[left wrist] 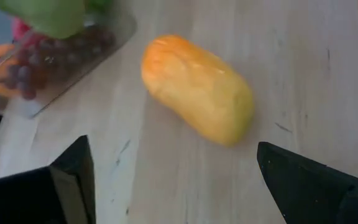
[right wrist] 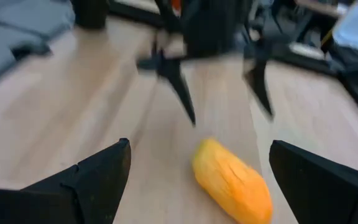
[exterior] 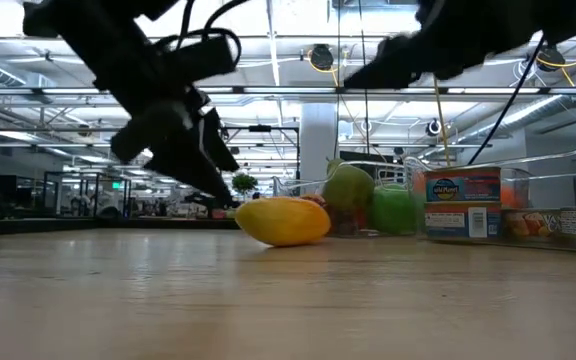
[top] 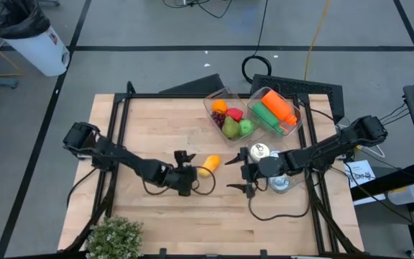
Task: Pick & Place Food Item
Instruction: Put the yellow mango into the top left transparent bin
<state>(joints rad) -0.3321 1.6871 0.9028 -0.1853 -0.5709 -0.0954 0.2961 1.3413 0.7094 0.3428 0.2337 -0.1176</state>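
In the high view the left tool (top: pixel 185 167), jaws apart, sits just left of the yellow food item (top: pixel 208 166) lying mid-table, the right tool (top: pixel 240 173) likewise apart to its right; the low view suggests approach, and the right wrist view calls for advancing, then closing.

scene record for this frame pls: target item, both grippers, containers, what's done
target: yellow-orange food item, lying on the bare table, not held
left gripper: open, just beside the item, fingers either side in its wrist view
right gripper: open, facing the item from the other side, apart from it
containers: two clear bins at the table's far edge, holding fruit and bottles
cans: near the right arm
status: pick not yet done
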